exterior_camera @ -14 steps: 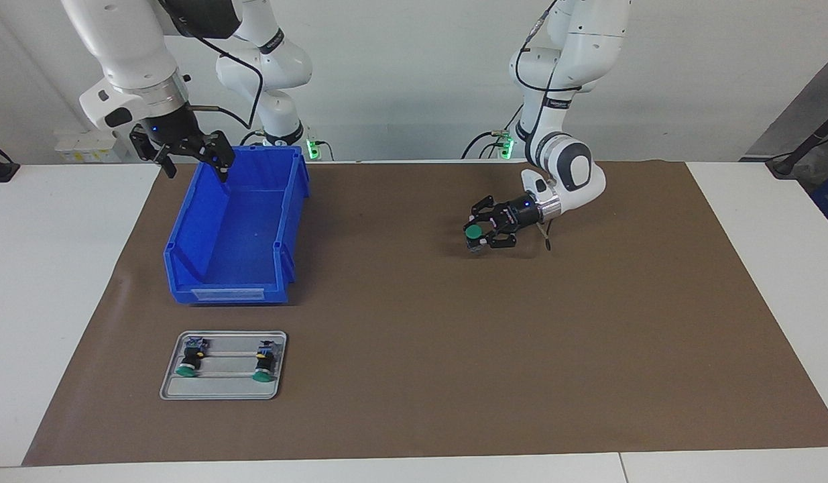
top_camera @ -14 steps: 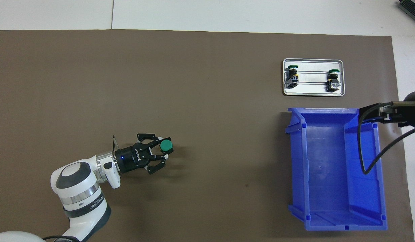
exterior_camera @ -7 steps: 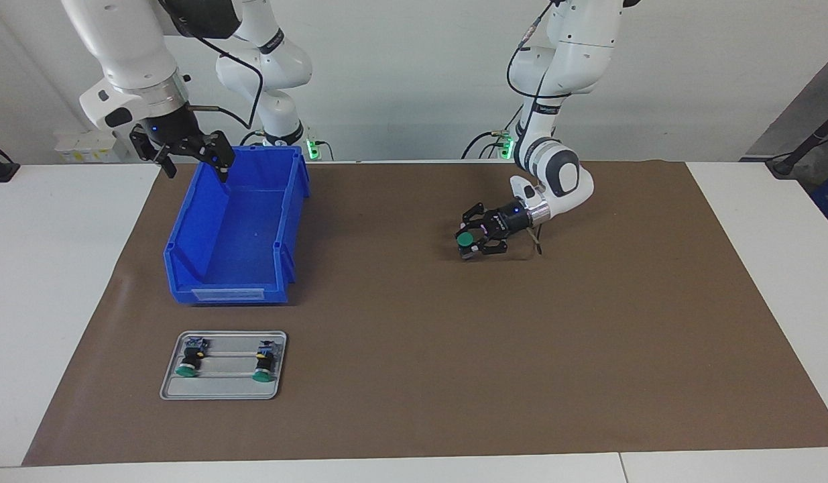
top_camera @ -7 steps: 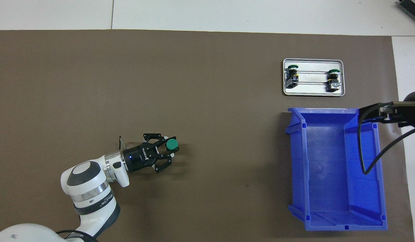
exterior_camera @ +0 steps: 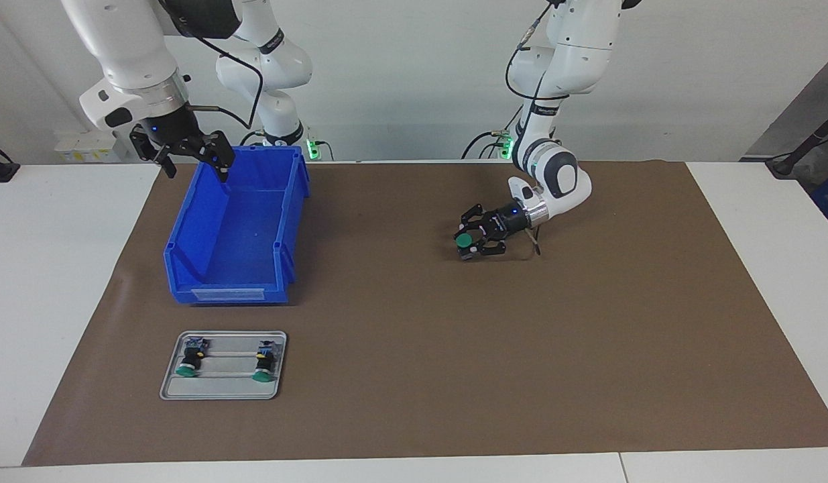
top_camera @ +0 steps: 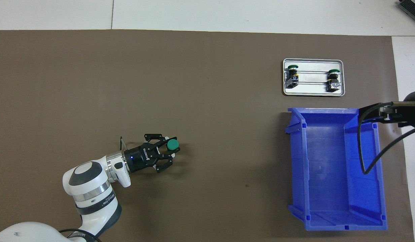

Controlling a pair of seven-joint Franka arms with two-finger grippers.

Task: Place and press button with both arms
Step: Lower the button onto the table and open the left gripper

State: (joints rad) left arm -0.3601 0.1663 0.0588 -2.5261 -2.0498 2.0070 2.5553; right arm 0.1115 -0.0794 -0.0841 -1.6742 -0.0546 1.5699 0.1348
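My left gripper (exterior_camera: pixel 470 241) lies nearly level, low over the brown mat (exterior_camera: pixel 414 376) near its middle, shut on the button (exterior_camera: pixel 463 239). The button's round green cap faces up in the overhead view (top_camera: pixel 173 144), where the left gripper (top_camera: pixel 170 148) also shows. I cannot tell if the button's base touches the mat. My right gripper (exterior_camera: pixel 192 159) hangs open and empty over the blue bin's (exterior_camera: pixel 186 261) end nearest the tray. In the overhead view only part of the right gripper (top_camera: pixel 407 112) shows, at the edge.
A small grey tray (exterior_camera: pixel 220 390) lies farther from the robots than the bin and holds two identical green-capped buttons (exterior_camera: pixel 186 363) (exterior_camera: pixel 263 367). The tray (top_camera: pixel 313 91) and the empty bin (top_camera: pixel 296 161) are at the right arm's end. A black cable hangs over the bin.
My left gripper has moved a little toward the right arm's end of the table, with the button still in it. The right arm has not moved.
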